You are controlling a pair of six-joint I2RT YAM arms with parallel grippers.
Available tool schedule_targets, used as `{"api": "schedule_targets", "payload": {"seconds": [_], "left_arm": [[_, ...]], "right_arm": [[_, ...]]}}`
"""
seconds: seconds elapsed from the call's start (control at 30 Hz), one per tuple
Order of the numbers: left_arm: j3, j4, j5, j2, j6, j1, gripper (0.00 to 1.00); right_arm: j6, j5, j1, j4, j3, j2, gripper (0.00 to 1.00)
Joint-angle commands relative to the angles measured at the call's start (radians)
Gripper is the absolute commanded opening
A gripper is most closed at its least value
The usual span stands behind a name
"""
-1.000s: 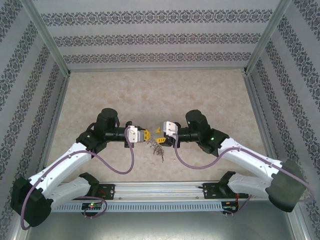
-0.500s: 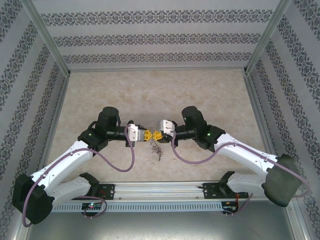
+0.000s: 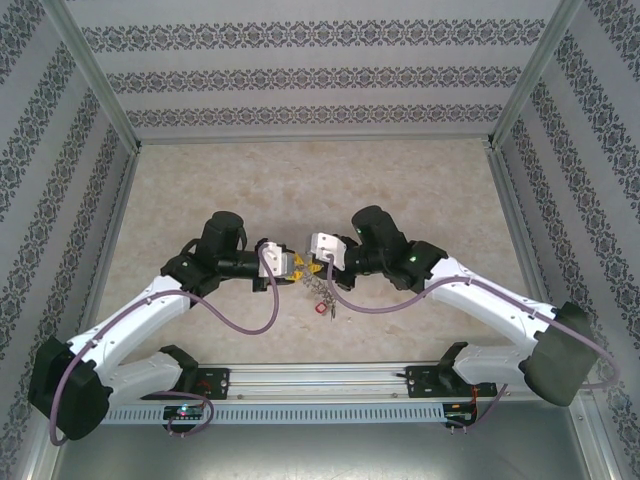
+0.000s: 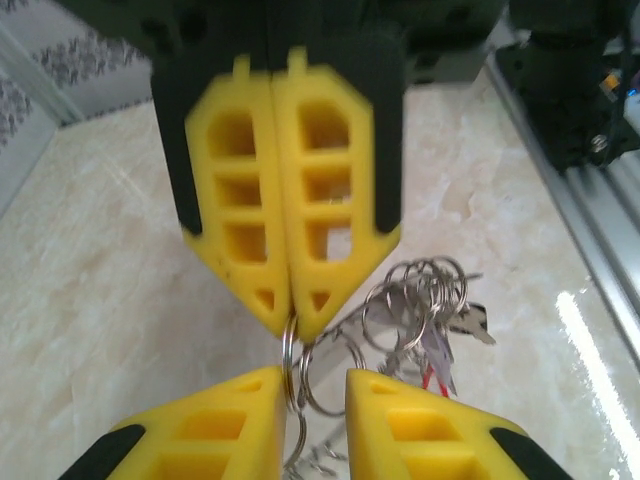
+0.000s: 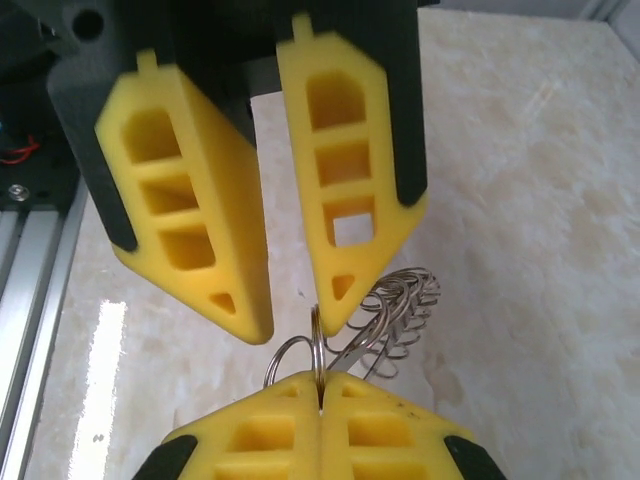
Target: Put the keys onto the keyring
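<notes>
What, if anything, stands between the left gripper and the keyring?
Nothing visible does. The keyring is pinched edge-on in the shut right gripper, and its free part sits in the gap between the open fingers of the left gripper. The keys bunch off to one side of the fingers.

Grey-patterned white walls [image 3: 320, 80] enclose a beige marbled bench [image 3: 320, 180]; an aluminium rail [image 3: 320, 375] crosses the bottom of the frame.
</notes>
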Motion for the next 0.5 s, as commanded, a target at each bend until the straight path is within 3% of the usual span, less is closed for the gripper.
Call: {"api": "schedule_targets", "payload": {"seconds": [0.0, 0.17, 0.47], "left_arm": [[0.048, -0.044, -0.087, 0.032, -0.039, 0.004, 0.22], [0.088, -0.046, -0.132, 0.078, -0.098, 0.004, 0.23], [0.065, 0.013, -0.029, 0.09, -0.131, 0.002, 0.19]], "right_arm": [[-0.011, 0.094, 0.016, -0.119, 0.075, 0.017, 0.0], [-0.047, 0.136, 0.028, -0.171, 0.124, 0.048, 0.0], [-0.022, 0.212, 0.042, -0.197, 0.184, 0.101, 0.0]]}}
